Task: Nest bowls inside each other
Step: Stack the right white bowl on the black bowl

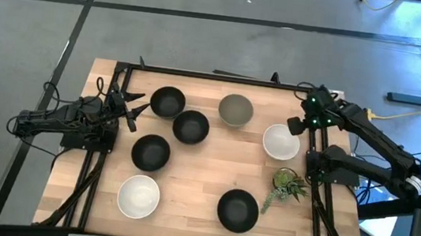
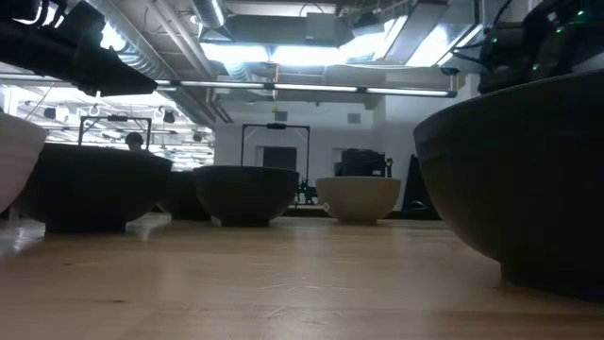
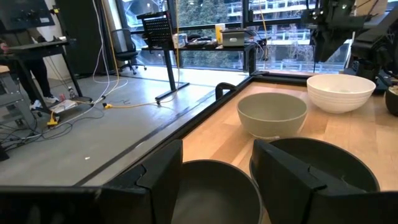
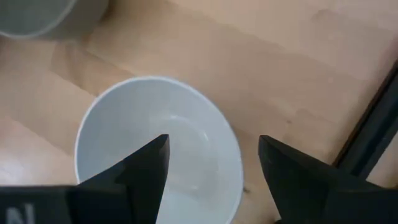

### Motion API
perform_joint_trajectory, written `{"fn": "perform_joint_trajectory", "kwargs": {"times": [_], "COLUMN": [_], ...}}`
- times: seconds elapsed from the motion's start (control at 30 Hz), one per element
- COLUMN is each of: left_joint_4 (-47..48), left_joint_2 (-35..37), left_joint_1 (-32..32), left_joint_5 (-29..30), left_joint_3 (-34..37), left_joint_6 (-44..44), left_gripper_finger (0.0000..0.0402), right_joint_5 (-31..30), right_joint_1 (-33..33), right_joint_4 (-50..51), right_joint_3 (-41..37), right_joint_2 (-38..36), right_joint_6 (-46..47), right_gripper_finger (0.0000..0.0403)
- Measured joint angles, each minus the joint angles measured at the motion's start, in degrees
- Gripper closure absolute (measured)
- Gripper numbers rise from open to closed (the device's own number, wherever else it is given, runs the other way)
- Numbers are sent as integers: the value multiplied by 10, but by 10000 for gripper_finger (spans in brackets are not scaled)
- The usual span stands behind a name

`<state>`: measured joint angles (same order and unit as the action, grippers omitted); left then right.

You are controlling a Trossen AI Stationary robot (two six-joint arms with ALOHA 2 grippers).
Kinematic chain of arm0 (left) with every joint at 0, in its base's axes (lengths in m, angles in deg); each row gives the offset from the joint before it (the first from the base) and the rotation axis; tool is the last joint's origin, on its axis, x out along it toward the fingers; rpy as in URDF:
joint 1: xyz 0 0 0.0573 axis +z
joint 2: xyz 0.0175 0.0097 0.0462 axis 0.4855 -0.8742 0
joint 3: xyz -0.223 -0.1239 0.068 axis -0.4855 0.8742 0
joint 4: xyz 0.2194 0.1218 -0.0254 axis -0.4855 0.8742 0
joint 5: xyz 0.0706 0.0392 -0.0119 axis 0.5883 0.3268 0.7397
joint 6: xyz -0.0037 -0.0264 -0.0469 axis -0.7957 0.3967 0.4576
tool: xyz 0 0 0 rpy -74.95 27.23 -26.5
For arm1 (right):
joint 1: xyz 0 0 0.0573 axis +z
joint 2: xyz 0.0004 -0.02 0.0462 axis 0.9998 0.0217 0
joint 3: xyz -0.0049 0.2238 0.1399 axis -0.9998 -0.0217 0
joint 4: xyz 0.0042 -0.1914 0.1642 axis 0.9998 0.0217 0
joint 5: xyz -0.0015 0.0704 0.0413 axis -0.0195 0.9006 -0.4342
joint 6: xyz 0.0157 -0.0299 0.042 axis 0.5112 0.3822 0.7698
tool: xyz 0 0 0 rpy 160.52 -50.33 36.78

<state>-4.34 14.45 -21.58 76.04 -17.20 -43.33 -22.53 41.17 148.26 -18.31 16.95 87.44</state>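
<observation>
Overhead, right jaws (image 4: 211,165) spread above white bowl (image 1: 281,141); left jaws (image 1: 134,101) spread beside black bowl (image 1: 168,101)

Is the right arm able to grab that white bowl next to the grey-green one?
Probably yes. The right gripper hangs open right above the white bowl, its fingers astride the near rim, and nothing lies between them. The grey-green bowl sits apart from it.

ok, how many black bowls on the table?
4. One at the back left, one beside it toward centre, one left of centre, one front right. All bowls sit separately, so none look hidden.
</observation>
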Motion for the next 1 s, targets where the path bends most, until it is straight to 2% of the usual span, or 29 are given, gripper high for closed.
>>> {"fn": "perform_joint_trajectory", "kwargs": {"times": [0.23, 0.67, 1.0], "left_joint_4": [0, 0, 0], "left_joint_2": [0, 0, 0], "left_joint_1": [0, 0, 0], "left_joint_5": [0, 0, 0], "left_joint_3": [0, 0, 0], "left_joint_6": [0, 0, 0], "left_gripper_finger": [212, 212, 212], "right_joint_5": [-3, -76, -76], "right_joint_1": [39, 88, 103], "right_joint_4": [17, 51, 53], "right_joint_3": [0, 0, 0], "right_joint_2": [33, 81, 125], "right_joint_6": [15, 46, 54], "right_gripper_finger": [155, 155, 160]}}
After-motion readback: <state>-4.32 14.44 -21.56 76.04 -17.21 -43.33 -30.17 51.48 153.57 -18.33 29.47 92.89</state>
